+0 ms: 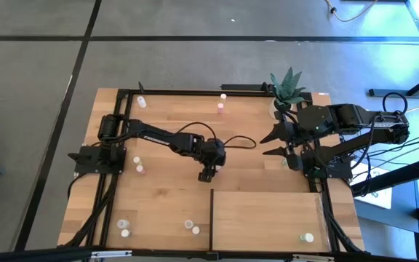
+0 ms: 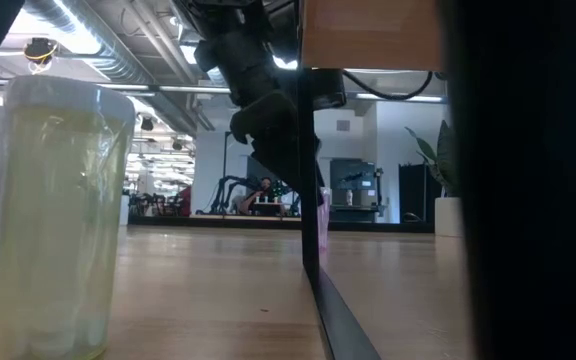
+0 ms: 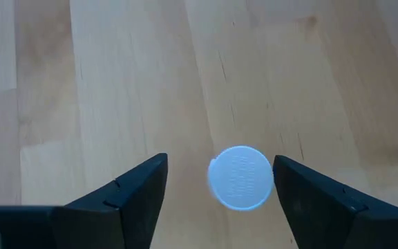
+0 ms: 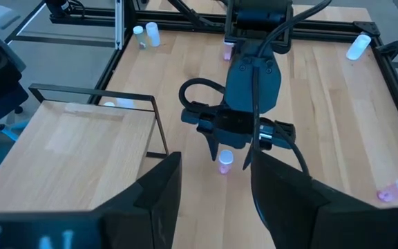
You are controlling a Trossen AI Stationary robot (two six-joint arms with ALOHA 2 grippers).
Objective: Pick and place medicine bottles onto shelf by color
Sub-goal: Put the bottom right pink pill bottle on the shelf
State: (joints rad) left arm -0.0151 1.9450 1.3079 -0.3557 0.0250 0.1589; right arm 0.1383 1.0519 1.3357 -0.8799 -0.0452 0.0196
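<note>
Yellowish bottle (image 2: 53, 215) seen closest in low view. Left claw (image 3: 220, 190) open, straddling pink-tinted bottle (image 4: 225, 161) mid-table, not yet gripped. Right claw (image 4: 209, 187) parted, empty, waiting near plant (image 1: 288, 87). Shelf (image 1: 268, 215): one bottle (image 1: 308, 237) placed; most bottles left scattered on table (image 1: 173, 109).

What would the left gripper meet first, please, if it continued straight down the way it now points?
The left gripper points down over a small pink bottle with a round white cap, upright between its open fingers, so it would probably reach that cap first, then the wooden tabletop.
</note>
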